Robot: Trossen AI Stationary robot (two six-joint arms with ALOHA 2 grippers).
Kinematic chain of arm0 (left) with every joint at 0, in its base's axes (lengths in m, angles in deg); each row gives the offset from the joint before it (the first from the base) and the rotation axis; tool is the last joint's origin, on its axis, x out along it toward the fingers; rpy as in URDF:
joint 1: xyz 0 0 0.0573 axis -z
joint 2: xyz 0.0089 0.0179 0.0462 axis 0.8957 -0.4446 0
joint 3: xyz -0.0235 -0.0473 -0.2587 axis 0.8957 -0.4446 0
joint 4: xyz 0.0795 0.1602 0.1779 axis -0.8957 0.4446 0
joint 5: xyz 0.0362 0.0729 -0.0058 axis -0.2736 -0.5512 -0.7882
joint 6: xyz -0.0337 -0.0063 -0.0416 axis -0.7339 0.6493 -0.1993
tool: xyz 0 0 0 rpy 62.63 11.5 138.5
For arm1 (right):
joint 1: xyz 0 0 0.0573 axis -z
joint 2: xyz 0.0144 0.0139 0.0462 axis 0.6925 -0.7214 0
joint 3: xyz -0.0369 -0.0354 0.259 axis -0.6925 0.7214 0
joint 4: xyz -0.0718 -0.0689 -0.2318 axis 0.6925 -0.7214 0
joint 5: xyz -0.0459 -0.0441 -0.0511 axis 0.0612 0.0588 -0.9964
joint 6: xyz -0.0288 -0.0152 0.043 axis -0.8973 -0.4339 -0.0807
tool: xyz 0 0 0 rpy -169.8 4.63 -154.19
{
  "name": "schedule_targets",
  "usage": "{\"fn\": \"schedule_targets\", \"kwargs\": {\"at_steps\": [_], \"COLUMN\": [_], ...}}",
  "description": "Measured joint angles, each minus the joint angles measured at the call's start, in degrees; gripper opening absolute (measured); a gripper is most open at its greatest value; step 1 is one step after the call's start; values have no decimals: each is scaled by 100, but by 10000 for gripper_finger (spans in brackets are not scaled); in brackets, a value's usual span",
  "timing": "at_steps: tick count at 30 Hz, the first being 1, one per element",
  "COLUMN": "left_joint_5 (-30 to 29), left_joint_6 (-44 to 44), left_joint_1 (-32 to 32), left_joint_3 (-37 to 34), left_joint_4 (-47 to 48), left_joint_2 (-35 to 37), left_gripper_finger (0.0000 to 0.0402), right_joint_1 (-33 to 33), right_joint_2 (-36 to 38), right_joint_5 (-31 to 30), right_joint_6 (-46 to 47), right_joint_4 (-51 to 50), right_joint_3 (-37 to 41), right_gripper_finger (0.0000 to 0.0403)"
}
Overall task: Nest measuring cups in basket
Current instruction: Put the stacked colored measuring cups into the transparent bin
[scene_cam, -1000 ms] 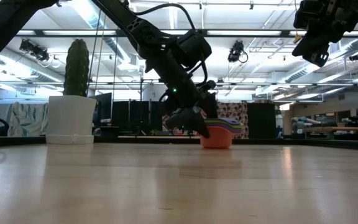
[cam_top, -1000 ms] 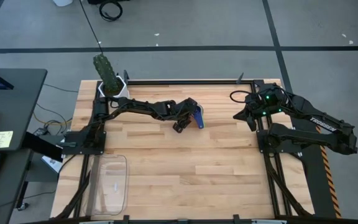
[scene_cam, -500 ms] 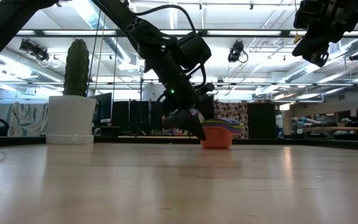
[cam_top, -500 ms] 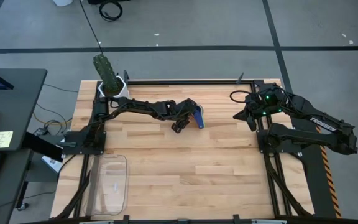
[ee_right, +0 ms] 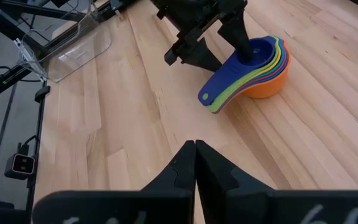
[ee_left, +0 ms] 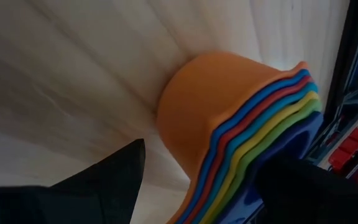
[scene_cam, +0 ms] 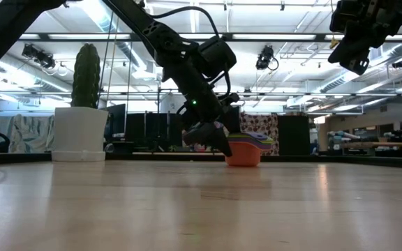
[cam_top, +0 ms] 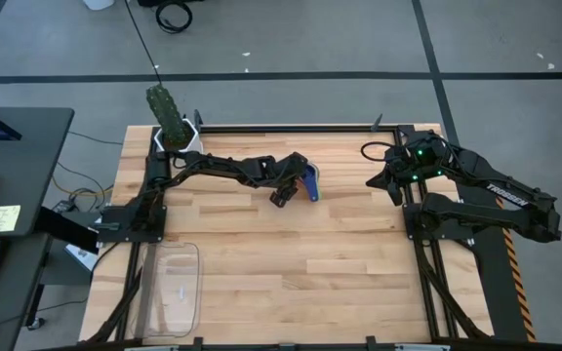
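Reaching across the back half of the bench (cam_top: 291,253), I had my left hand (cam_top: 294,185) down at the stack of measuring cups (ee_right: 253,68), which sat nested together on the wood near the bench's rear middle. My fingers (ee_left: 104,180) were spread apart, one on the outside of the orange bottom cup and the other dipped inside the dark blue top cup, so the stacked rims lay between them. I could not tell whether they actually pressed on the plastic. In the low view the stack (scene_cam: 245,148) rested on the bench surface with my left hand (scene_cam: 211,136) just beside and over it.

The handles of the cups fanned out together toward the bench's front, the dark blue one uppermost.

My right hand (ee_right: 195,163) hung raised over the right rear side of the bench, well apart from the cups, its two fingers closed against each other with nothing between them.

The basket (cam_top: 174,288) lay at the front left corner of the bench. A white pot with a cactus (cam_top: 172,122) stood at the rear left corner.
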Motion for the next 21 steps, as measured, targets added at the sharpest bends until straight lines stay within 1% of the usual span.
{"fn": "schedule_targets", "kwargs": {"at_steps": [21], "left_joint_5": [-5], "left_joint_6": [37], "left_joint_1": [-22], "left_joint_3": [0], "left_joint_4": [-337], "left_joint_2": [2], "left_gripper_finger": [285], "right_joint_1": [0], "right_joint_2": [0], "right_joint_5": [0], "right_joint_6": [0], "right_joint_4": [0], "right_joint_3": [0], "right_gripper_finger": [13]}}
